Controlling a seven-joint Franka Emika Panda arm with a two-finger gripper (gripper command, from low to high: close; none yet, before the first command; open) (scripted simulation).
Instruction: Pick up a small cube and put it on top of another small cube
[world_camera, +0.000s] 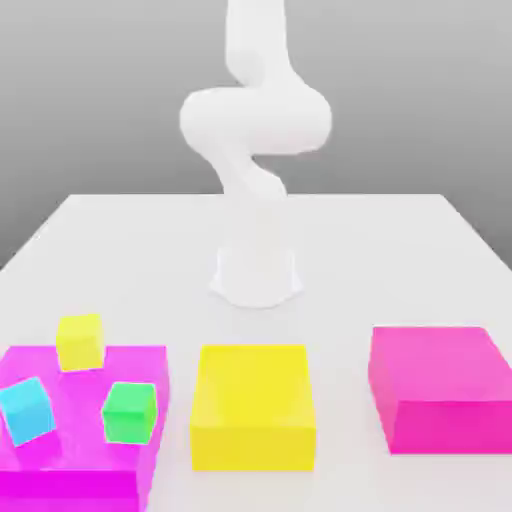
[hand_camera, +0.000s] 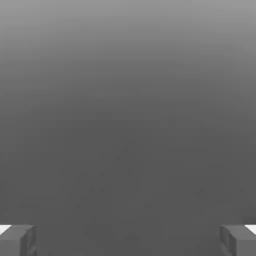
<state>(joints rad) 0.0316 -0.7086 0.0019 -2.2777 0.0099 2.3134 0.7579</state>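
Right now my claw (hand_camera: 128, 240) stands wide open, gripping nothing. I see only grey between its fingertips (hand_camera: 17, 239), no cube near.

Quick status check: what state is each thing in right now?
Gripper: open, nothing between the fingers.
Yellow cube: on the left magenta block, far edge.
Cyan cube: on that block, tilted.
Green cube: on that block, unstacked.
Yellow block: on the table, bare.
Right magenta block: bare.
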